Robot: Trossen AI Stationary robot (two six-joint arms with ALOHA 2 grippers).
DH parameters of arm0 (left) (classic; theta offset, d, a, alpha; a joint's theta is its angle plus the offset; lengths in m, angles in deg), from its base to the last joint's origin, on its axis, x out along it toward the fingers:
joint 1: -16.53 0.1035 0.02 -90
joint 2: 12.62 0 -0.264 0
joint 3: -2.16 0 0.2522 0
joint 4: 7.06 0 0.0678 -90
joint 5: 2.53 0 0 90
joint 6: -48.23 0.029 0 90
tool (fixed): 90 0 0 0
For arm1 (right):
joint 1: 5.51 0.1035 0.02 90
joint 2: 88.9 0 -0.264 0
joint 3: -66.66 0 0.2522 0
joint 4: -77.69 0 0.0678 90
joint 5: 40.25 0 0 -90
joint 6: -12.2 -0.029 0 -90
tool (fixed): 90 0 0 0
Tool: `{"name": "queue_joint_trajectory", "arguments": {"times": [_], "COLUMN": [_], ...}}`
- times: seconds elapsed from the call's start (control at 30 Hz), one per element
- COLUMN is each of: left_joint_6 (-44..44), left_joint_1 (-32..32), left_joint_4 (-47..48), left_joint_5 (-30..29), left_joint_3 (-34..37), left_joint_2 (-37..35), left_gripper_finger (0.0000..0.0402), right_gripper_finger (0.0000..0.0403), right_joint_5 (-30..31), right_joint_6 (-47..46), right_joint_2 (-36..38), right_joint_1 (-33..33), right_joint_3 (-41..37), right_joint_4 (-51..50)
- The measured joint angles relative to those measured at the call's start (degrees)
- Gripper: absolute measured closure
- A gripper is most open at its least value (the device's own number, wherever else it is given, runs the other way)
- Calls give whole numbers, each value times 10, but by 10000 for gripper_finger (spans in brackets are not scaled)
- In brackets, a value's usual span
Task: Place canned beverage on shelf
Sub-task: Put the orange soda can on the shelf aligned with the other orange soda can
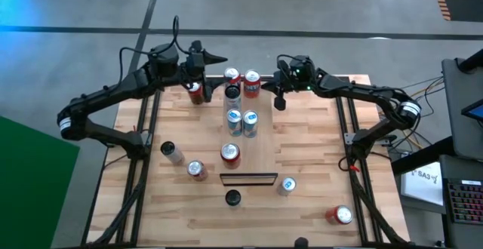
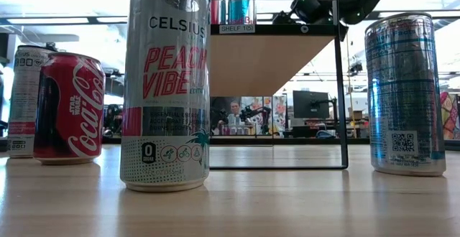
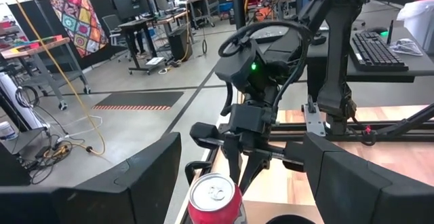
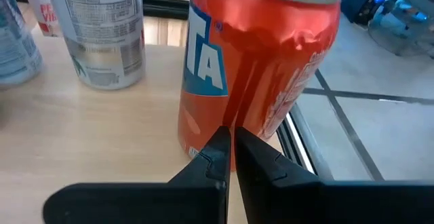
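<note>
The shelf (image 1: 260, 139) is a long light-wood board down the table's middle, with several cans standing on it; its near end (image 2: 273, 29) shows in the low view. My left gripper (image 1: 198, 83) is open at the table's far left. Its fingers stand wide above a red can (image 3: 215, 198), apart from it; the can also shows in the high view (image 1: 196, 93). My right gripper (image 4: 230, 139) is shut, right in front of the lower side of a dented orange can (image 4: 258, 68) at the shelf's far end (image 1: 251, 84). My right gripper's shut fingertips (image 4: 220, 146) slant down at the orange can's lower side wall (image 4: 234, 115), coming from the table's right. I cannot tell whether they touch it. The can stands upright on the wood.
Loose cans stand on the table: a silver one and a red one at the near left (image 1: 172, 152) (image 1: 196, 170), a dark-topped one near the front (image 1: 232, 198), a blue-silver one (image 1: 287, 185) and a red one (image 1: 341, 215) at the near right. The table's far edge is close behind both grippers.
</note>
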Motion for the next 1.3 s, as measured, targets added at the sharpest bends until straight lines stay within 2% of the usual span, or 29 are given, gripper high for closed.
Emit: {"name": "queue_joint_trajectory", "arguments": {"times": [0.7,0.83,0.97,1.3], "left_joint_6": [6,6,12,13], "left_joint_1": [0,0,0,0], "left_joint_4": [-4,-4,-4,-4], "left_joint_5": [0,0,0,0], "left_joint_3": [0,0,0,0], "left_joint_2": [10,10,10,10], "left_gripper_finger": [125,125,125,125], "right_gripper_finger": [391,391,391,391], "right_joint_5": [0,-8,-46,-44], "right_joint_6": [-10,-18,-26,-28], "right_joint_2": [-5,1,0,-3], "right_joint_1": [0,1,5,10], "right_joint_3": [0,0,0,0], "right_joint_4": [25,10,7,38]}}
